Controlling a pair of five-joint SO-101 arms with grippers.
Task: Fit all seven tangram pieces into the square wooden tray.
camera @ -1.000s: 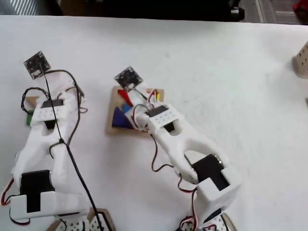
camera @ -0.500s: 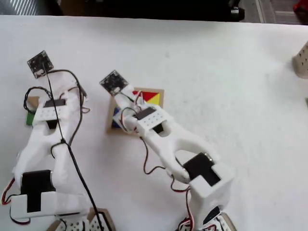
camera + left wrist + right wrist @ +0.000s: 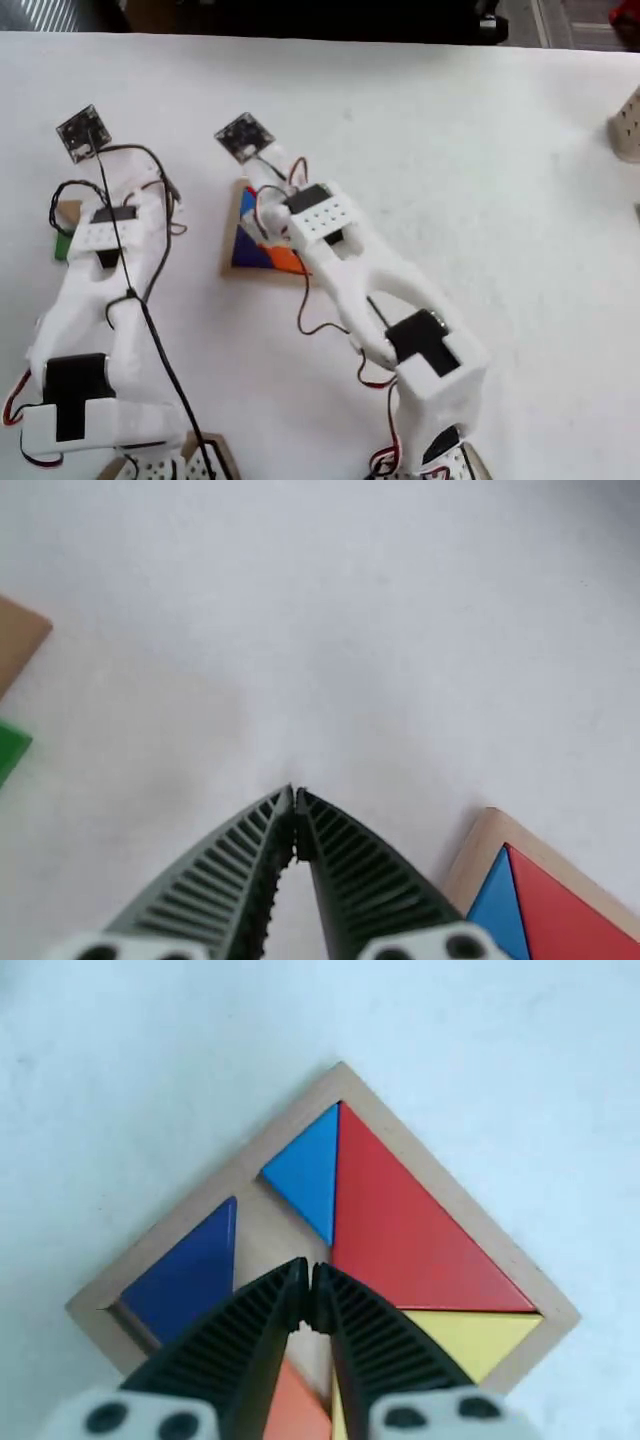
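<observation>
- Tray [image 3: 450,1198] lies partly filled at table centre's nine o'clock; right gripper [image 3: 308,1285] hangs clenched, empty, over its bare slot [image 3: 268,1232].
- Left gripper [image 3: 295,810] clenched, holding nothing.
- Next, likely: fetching green piece [image 3: 62,245] at tray's nine o'clock.

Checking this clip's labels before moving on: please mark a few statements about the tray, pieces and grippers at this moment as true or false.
1. The right gripper hangs over the tray. True.
2. The red triangle lies outside the tray. False: it sits in the tray.
3. The left gripper grips the green piece. False: it is shut on nothing, and the green piece lies apart from it on the table.
4. Bare wood shows between the dark blue piece and the light blue triangle. True.
</observation>
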